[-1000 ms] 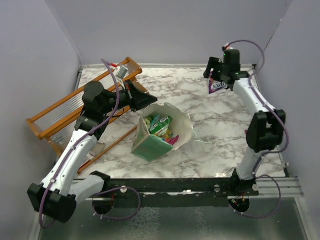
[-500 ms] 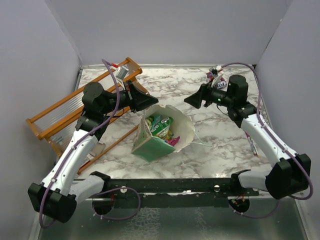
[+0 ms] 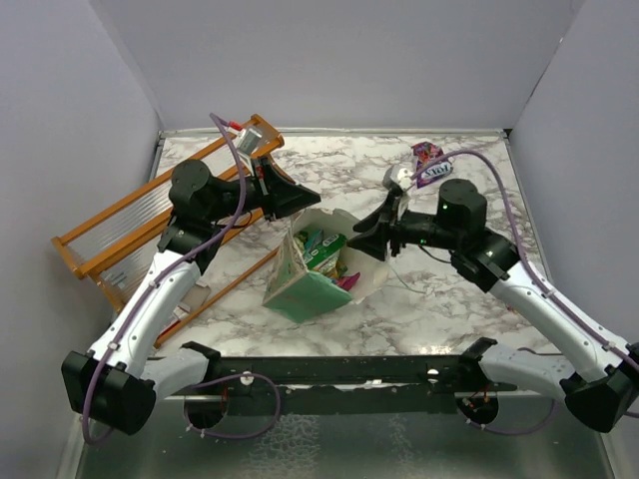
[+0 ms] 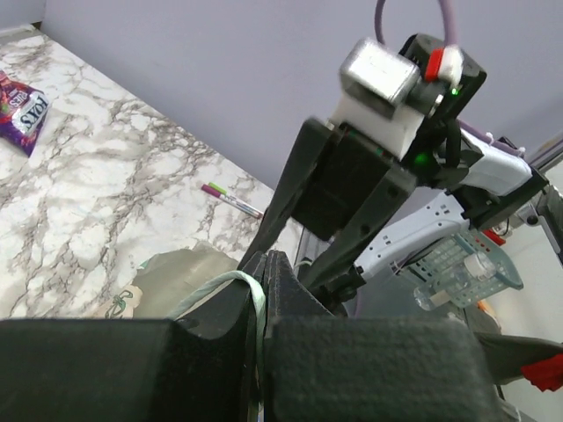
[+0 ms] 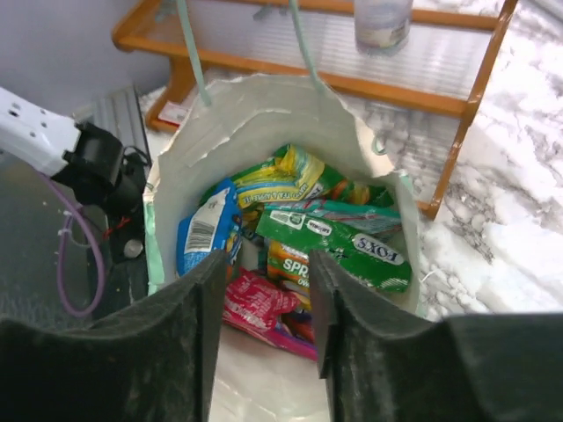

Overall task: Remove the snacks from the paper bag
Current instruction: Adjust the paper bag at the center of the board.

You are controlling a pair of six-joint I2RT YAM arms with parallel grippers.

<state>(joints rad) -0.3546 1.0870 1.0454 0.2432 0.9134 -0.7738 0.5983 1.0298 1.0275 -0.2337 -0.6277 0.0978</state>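
The mint-green paper bag [image 3: 305, 291] stands at the table's middle with its cream mouth open. My left gripper [image 3: 297, 203] is shut on the bag's string handle [image 4: 252, 294] at the far-left rim and holds it up. My right gripper [image 3: 365, 239] is open and empty, just above the bag's right rim and pointing into the mouth [image 5: 266, 272]. Inside lie several snacks: a green packet [image 5: 352, 251], a red one [image 5: 259, 303], a blue one [image 5: 207, 229] and a yellow-green one [image 5: 281, 180]. One purple packet [image 3: 429, 163] lies on the table at the far right and also shows in the left wrist view [image 4: 22, 105].
The orange wooden rack [image 3: 150, 215] stands along the left side, close behind the bag, and also shows in the right wrist view [image 5: 325, 81]. A pink-capped pen [image 4: 230, 200] lies on the marble to the right. Grey walls close in the table on three sides.
My right gripper held the purple packet high at the far right, let it go there, and swung left and up to the bag's mouth. The left gripper kept hold of the handle.
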